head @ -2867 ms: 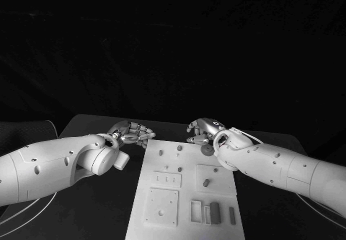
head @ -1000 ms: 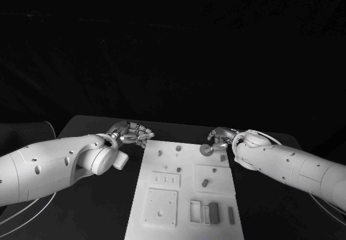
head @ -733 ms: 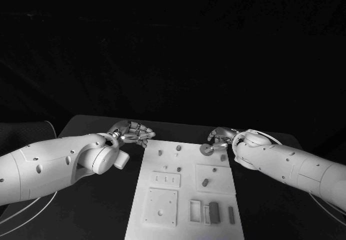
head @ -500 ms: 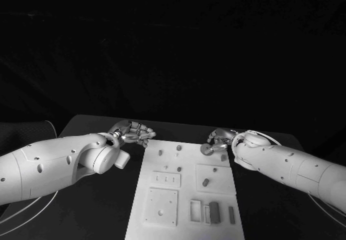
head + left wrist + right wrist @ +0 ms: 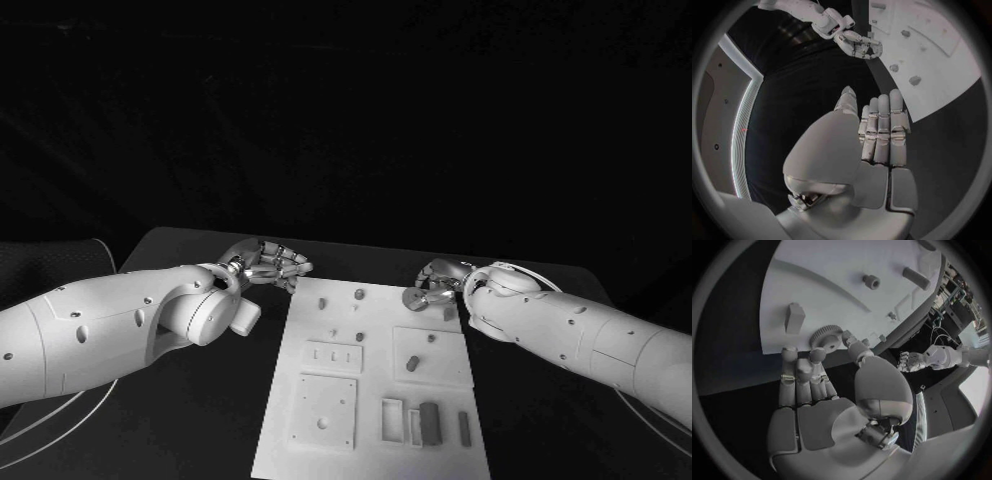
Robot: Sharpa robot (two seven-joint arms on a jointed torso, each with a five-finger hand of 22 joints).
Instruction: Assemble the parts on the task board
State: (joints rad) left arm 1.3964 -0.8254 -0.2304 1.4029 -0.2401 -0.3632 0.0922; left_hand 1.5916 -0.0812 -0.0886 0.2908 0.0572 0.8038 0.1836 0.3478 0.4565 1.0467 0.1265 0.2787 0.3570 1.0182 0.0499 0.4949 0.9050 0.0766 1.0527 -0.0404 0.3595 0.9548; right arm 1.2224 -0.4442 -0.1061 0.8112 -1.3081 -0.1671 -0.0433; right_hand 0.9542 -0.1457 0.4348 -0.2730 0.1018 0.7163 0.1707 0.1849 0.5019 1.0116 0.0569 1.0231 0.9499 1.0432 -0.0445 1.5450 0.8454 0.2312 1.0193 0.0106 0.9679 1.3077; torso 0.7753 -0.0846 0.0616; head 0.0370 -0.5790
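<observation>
Currently a gear (image 5: pixel 824 335) is being pinched by the right hand (image 5: pixel 817 390) at the board's (image 5: pixel 378 400) far right corner; the left hand (image 5: pixel 870 135) is being held empty, fingers (image 5: pixel 879 125) together, above the counter (image 5: pixel 188 250).

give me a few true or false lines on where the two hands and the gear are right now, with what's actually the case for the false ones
1. The right hand touches a gear at the task board's edge. True.
2. The left hand holds a part. False: its fingers are curled in on nothing.
3. The left hand is beside the board, over the black table. True.
4. The gear lies at the board's near end, by the robot. False: it is at the far right corner.
5. The right hand is lifted high above the board. False: its fingertips are down at the gear.
</observation>
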